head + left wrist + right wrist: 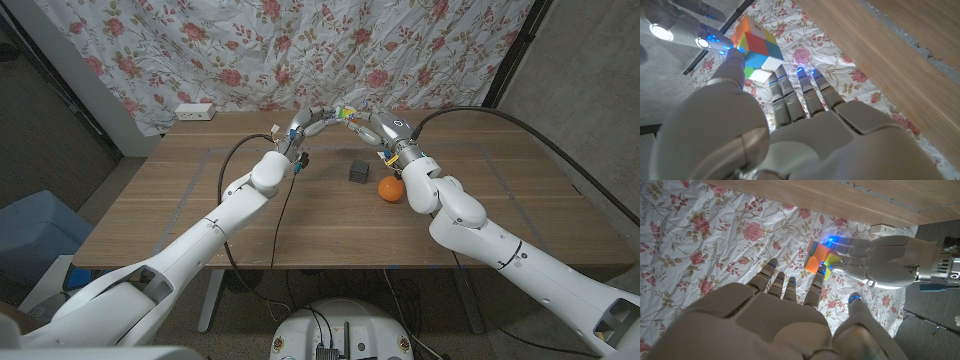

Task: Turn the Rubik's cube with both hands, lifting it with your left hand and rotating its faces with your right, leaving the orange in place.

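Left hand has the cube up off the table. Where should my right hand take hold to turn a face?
Probably the layer facing away from the left hand. The Rubik's cube is gripped on one side by that hand's fingers, leaving the opposite side bare. Bring the right hand in from that bare side, fingers across the outer layer's edges.

We see both hands up by the floral curtain (300, 40), which closes off the far side. Below them, a small dark block (359, 171) and the orange (390, 188) stand close together mid-tabletop (180, 210). Open wood left and right.
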{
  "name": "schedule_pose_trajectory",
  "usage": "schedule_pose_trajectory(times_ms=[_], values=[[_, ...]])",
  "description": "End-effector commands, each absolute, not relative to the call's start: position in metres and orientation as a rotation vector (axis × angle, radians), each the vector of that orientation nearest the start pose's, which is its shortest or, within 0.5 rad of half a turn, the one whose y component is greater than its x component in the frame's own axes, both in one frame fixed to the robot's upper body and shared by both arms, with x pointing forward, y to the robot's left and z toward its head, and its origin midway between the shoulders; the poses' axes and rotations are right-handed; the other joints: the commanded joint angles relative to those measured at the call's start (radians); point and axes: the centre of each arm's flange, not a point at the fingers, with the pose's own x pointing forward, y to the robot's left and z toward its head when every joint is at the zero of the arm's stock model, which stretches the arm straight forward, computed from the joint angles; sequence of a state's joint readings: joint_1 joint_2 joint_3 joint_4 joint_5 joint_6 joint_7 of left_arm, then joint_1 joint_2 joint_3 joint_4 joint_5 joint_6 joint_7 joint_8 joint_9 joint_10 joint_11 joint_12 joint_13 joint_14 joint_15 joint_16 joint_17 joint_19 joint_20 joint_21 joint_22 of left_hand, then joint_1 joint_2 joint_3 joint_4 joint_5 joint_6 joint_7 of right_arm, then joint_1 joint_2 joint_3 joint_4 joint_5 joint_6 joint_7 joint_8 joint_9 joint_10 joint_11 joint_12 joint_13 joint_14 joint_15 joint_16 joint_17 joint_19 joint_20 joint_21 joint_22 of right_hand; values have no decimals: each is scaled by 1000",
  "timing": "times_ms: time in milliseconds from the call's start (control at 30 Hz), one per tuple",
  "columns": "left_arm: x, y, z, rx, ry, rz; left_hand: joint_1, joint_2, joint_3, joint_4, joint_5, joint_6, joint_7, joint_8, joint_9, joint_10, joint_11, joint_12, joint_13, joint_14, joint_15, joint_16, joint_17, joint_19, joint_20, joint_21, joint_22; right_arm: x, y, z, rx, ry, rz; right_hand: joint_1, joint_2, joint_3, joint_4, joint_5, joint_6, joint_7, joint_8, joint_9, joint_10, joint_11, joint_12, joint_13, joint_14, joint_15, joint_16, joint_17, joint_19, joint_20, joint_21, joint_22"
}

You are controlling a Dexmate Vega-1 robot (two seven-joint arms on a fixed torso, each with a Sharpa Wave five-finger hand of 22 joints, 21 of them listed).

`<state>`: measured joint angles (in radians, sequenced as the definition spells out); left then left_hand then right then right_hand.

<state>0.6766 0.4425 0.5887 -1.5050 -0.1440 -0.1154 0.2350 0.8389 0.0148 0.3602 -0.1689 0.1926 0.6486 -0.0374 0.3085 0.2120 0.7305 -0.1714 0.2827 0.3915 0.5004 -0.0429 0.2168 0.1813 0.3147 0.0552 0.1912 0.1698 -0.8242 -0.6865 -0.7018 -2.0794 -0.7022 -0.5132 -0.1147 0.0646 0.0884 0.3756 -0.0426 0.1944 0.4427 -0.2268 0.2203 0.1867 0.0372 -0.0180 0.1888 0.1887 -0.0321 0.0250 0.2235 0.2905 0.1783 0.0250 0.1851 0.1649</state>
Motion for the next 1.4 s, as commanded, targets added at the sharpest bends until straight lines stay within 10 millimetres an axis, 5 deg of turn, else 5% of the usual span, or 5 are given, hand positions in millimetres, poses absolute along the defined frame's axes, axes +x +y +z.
schedule_pose_trajectory(times_ms=[33,1100,1400], values=[[628,138,62,407,-795,-185,-1,11,0,1,6,10,-2,-2,2,18,-11,3,3,11,-126,-2,3,-2,-5,2,4,526,-130,44,-1300,-790,-173,-4,47,6,3,8,2,6,-2,0,-1,1,6,2,-10,-1,9,2,3,0,4,3],[627,140,60,422,-785,-201,-3,20,-2,3,7,6,-1,-12,4,7,-11,-8,9,4,-121,-6,4,-9,-2,1,4,509,-140,64,-1290,-867,-246,-1,43,8,0,8,17,6,-7,0,7,4,10,2,-8,2,11,1,6,2,4,3],[627,141,61,416,-790,-205,-5,21,-4,3,7,4,1,-14,4,0,-10,-12,10,1,-119,-7,4,-10,-2,1,4,514,-145,71,-1305,-858,-232,-3,36,6,-2,6,-30,8,-31,-1,7,7,9,1,-11,5,10,1,4,8,3,3]])
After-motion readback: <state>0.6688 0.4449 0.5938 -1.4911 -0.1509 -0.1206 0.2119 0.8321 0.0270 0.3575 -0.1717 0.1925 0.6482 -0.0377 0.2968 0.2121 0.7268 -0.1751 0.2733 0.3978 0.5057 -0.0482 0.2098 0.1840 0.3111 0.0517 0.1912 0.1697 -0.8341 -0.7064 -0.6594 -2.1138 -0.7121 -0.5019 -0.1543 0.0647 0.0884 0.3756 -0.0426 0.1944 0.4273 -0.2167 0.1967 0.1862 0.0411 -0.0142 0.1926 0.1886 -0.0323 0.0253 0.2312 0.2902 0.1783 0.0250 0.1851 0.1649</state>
